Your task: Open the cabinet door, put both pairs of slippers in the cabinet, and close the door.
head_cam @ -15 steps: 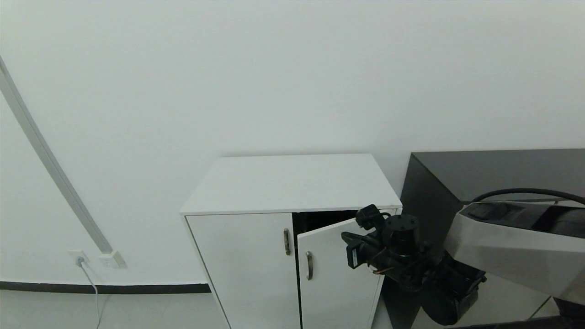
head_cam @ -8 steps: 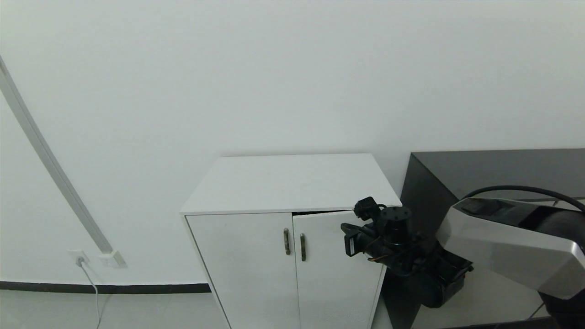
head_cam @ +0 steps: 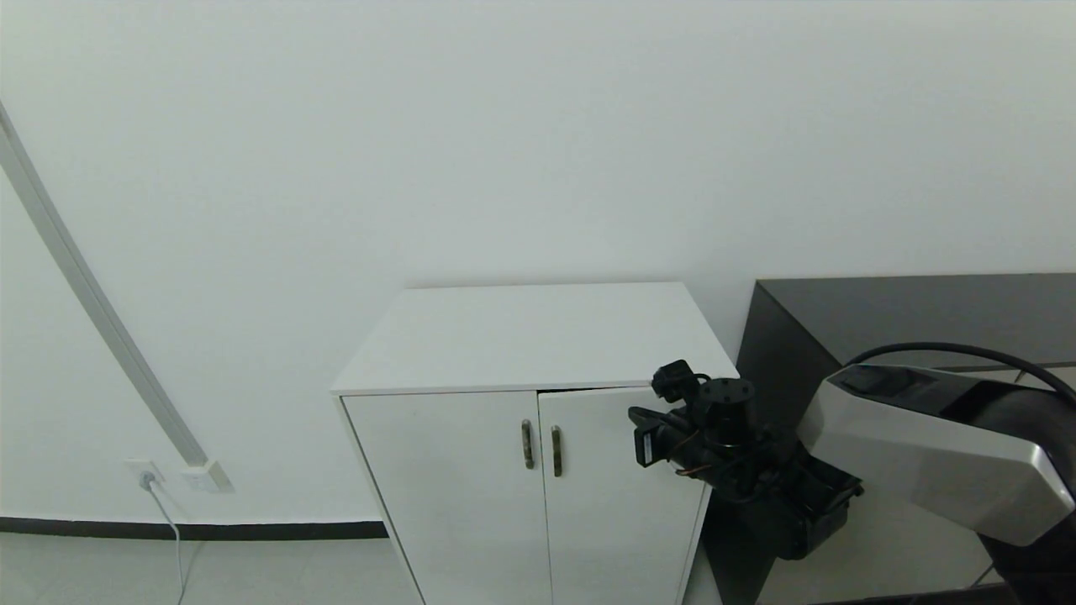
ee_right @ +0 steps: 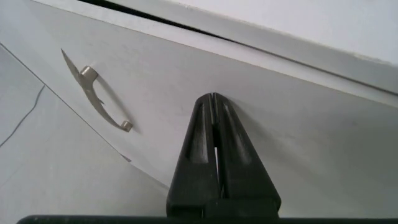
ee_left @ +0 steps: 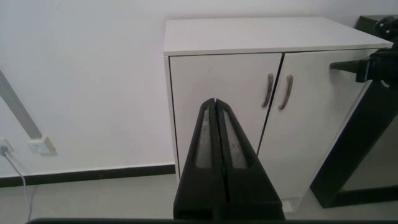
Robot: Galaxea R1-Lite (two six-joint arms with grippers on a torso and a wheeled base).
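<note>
Head view: cabinet (head_cam: 530,336) stands centre; its right door (head_cam: 618,504) sits nearly flush, with a thin dark gap on top.
Right gripper (ee_right: 214,101): fingers pressed together, empty, tips against the door panel.
Left gripper (ee_left: 215,106): closed, empty, well back.
Handling: stiff, light hinged panel; the handle (head_cam: 556,451) looks the best hold.

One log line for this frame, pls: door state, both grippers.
step: close door | right cabinet door: nearly shut, thin gap at top | right gripper: shut, tips against door face | left gripper: shut, clear of cabinet
</note>
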